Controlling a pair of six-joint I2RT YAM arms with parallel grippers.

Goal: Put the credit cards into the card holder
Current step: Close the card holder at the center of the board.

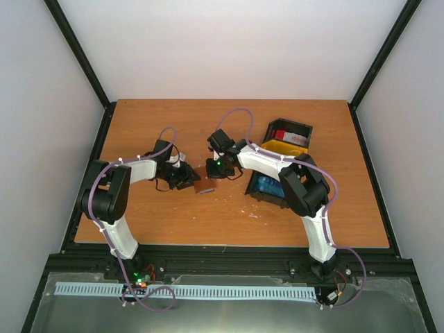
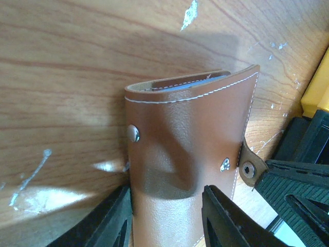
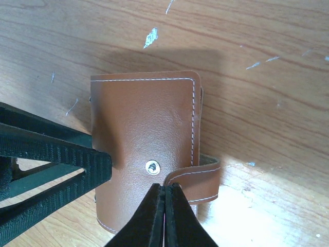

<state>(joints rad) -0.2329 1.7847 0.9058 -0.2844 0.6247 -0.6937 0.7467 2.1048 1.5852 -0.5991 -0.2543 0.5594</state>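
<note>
Left hand [image 1: 186,179] and right hand [image 1: 218,168] flank card holder [image 1: 203,187]

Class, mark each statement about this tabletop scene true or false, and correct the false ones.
1. The card holder is blue. False: its outside is brown.
2. The right pincer has its fingers shut together. True.
3. The left pincer grips the card holder from both sides. True.
4. The strap is snapped onto its stud. False: the strap hangs loose and the stud is bare.
5. A red and white card lies in the far black tray. True.
</note>
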